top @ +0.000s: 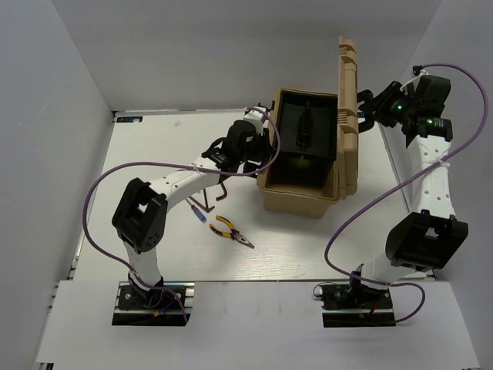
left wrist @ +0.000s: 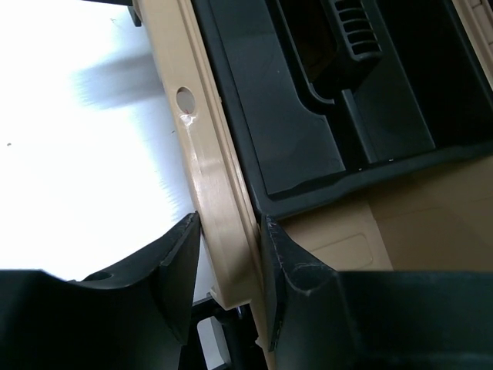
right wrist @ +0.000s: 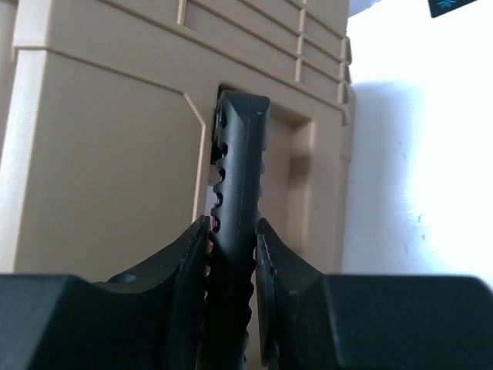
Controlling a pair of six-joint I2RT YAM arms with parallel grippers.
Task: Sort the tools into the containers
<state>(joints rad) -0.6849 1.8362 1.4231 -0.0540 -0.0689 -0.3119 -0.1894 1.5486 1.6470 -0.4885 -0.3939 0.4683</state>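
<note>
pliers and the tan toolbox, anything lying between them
Nothing: in the top view the table between the pliers and the toolbox is bare white.

I see a flat white worktop point(top: 154, 154) under everything, bright and glary in my left wrist feed point(left wrist: 77, 154). Plain white panels close it in: a left wall panel point(top: 46, 116), a back wall panel point(top: 231, 46) and a right wall panel point(top: 479, 231). A thin strip label with blue print point(top: 132, 118) lies along the worktop's far left edge; I cannot read it. A wide white board point(top: 254, 324) lies across the near edge. A narrow metal rail point(top: 79, 258) runs along the worktop's left side.
</note>
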